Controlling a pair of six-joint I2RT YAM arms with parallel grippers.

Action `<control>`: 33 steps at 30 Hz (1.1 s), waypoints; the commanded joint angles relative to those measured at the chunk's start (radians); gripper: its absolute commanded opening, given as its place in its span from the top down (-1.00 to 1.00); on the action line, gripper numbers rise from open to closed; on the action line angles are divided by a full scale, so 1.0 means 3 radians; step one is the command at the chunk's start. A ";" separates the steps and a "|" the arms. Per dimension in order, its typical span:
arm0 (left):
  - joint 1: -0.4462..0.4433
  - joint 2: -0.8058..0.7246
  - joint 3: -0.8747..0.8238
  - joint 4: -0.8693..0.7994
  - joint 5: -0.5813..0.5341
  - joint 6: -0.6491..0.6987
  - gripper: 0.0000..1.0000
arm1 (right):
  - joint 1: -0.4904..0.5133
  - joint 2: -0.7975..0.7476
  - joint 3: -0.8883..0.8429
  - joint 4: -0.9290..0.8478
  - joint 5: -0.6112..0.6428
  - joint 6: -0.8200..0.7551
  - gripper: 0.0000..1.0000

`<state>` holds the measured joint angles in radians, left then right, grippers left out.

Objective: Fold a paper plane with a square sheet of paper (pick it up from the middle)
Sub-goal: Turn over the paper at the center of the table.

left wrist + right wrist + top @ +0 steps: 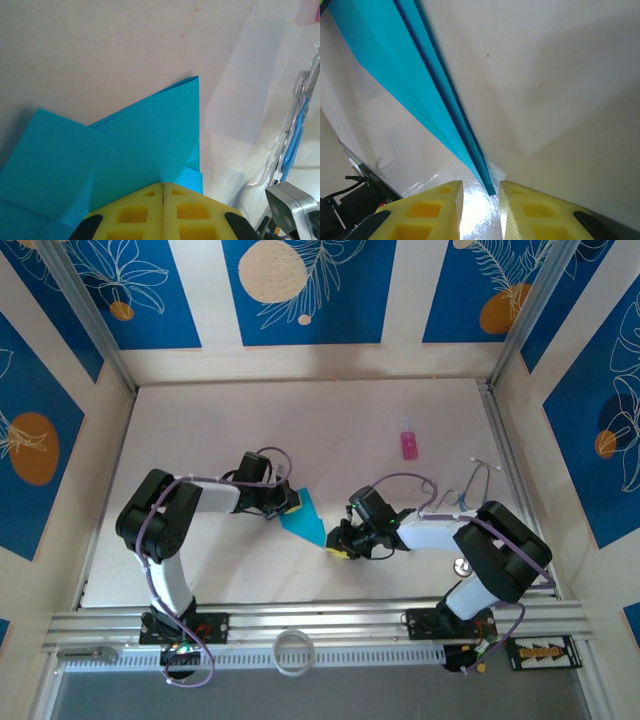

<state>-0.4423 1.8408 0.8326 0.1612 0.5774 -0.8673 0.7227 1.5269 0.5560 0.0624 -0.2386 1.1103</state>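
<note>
Near the middle of the table [200,430] sits the folded cyan paper [303,516] — wide end pinched tight in the closed left gripper [162,189], slim point poking between the slightly parted yellow fingers [432,210] of the right gripper [480,194] — not clamped there.

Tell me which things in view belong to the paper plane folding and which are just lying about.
Part of the job:
- folded cyan paper
- left gripper, shut on the paper
- right gripper, at the paper's tip

Lying about:
- small pink object
- white ring
- bent wire
</note>
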 commanded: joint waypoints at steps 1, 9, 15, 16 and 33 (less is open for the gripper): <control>0.0045 0.0015 -0.0050 -0.0167 -0.0101 -0.0024 0.90 | 0.0022 0.0055 -0.0033 0.0236 0.0023 0.0058 0.49; 0.0043 0.0010 -0.0036 -0.0156 -0.0093 -0.0034 0.90 | 0.0009 0.0057 -0.0072 0.0448 0.0043 0.0080 0.48; 0.0043 0.0002 -0.0035 -0.0134 -0.0079 -0.0056 0.90 | -0.0005 0.0078 -0.0111 0.0593 0.0054 0.0063 0.47; 0.0043 0.0002 -0.0035 -0.0129 -0.0069 -0.0063 0.90 | -0.0011 0.0084 -0.0117 0.0622 0.0045 0.0062 0.47; 0.0050 -0.0141 0.0107 -0.0111 0.0064 -0.0068 0.79 | -0.0103 0.0013 -0.0217 0.0707 -0.0024 -0.0016 0.81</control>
<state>-0.4404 1.8313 0.8333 0.1535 0.5789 -0.8894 0.6994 1.5505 0.5076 0.2733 -0.2329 1.1267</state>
